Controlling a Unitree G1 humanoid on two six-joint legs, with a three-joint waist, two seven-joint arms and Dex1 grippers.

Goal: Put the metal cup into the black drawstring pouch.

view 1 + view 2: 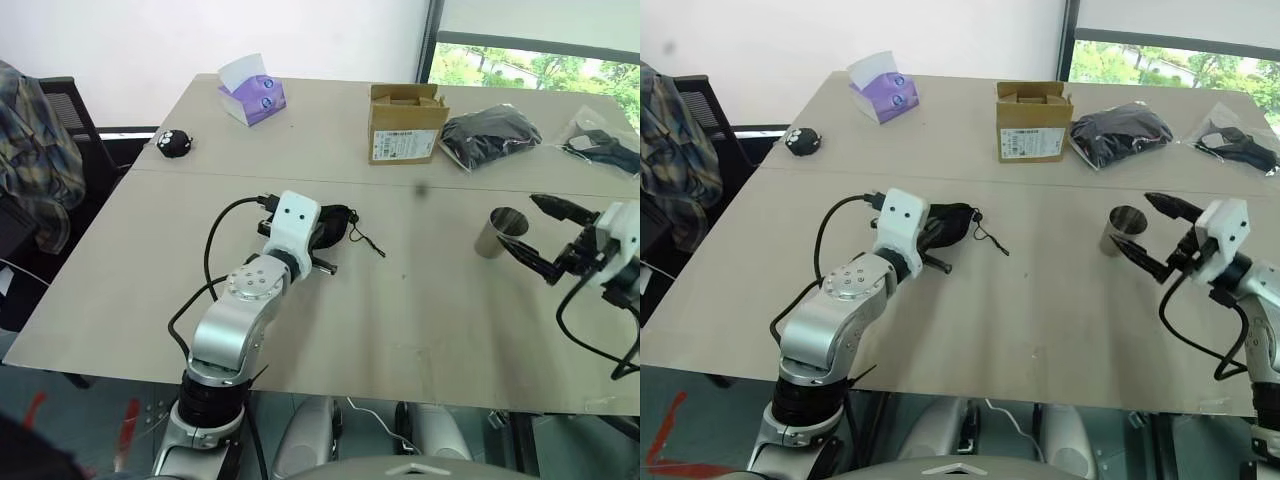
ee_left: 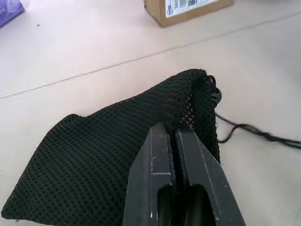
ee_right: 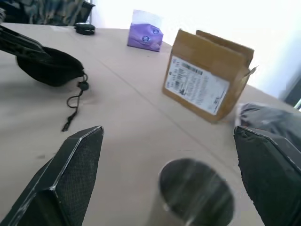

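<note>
The black drawstring pouch (image 1: 336, 222) lies on the table left of centre, with its cord (image 1: 368, 243) trailing to the right. My left gripper (image 2: 175, 129) is shut on the pouch's mesh fabric near its mouth. The metal cup (image 1: 500, 232) stands upright on the right side of the table. My right gripper (image 3: 169, 131) is open wide and points left at the cup. In the right wrist view the cup (image 3: 195, 193) sits between the two spread fingers, touching neither.
At the back of the table (image 1: 400, 330) are a purple tissue box (image 1: 252, 95), a cardboard box (image 1: 405, 122), a black bundle in clear plastic (image 1: 490, 135) and another plastic bag (image 1: 605, 145). A small round black object (image 1: 175, 143) lies far left. A chair with plaid cloth (image 1: 35, 150) stands beside the table.
</note>
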